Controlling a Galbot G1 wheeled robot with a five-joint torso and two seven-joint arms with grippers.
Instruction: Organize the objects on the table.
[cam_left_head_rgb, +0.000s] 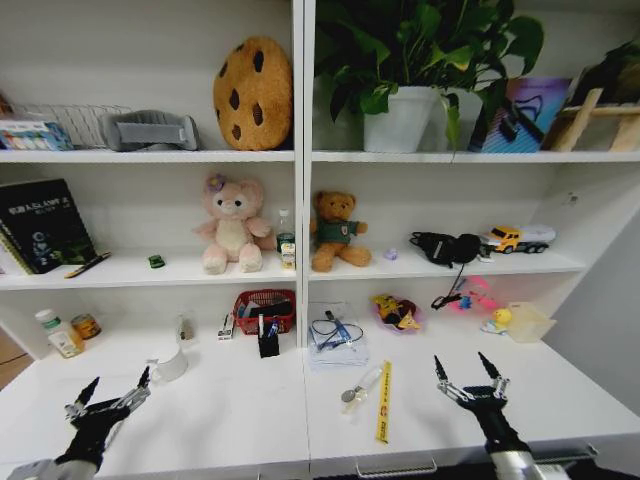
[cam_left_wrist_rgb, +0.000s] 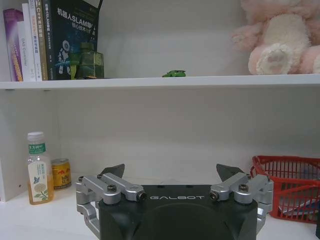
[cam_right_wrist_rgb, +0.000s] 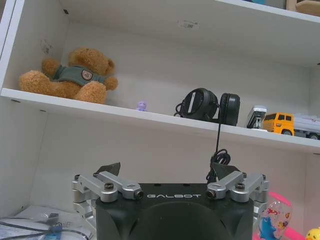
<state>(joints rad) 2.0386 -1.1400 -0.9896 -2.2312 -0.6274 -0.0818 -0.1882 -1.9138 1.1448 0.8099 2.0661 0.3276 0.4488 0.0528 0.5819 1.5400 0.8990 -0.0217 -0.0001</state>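
On the white table (cam_left_head_rgb: 240, 410) a yellow strip (cam_left_head_rgb: 384, 402) lies near the front middle, with a small clear item (cam_left_head_rgb: 360, 387) beside it. A clear green-labelled bottle (cam_left_head_rgb: 64, 335) (cam_left_wrist_rgb: 39, 167) stands at the far left by a small can (cam_left_head_rgb: 86, 326). A tiny green toy car (cam_left_head_rgb: 156, 261) (cam_left_wrist_rgb: 173, 74) and a pen (cam_left_head_rgb: 88, 265) rest on the shelf above. My left gripper (cam_left_head_rgb: 120, 378) (cam_left_wrist_rgb: 171, 170) hovers open over the table's front left. My right gripper (cam_left_head_rgb: 460, 362) (cam_right_wrist_rgb: 166, 167) hovers open at the front right. Neither holds anything.
A red basket (cam_left_head_rgb: 265, 310), a black pen holder (cam_left_head_rgb: 268, 340), a white cup (cam_left_head_rgb: 172, 362) and a clear bag with a cable (cam_left_head_rgb: 336, 340) sit at the table's back. Plush toys (cam_left_head_rgb: 232, 224), headphones (cam_left_head_rgb: 445, 247) and a toy truck (cam_left_head_rgb: 518, 238) fill the shelf. A clear tub (cam_left_head_rgb: 527, 322) stands at the right.
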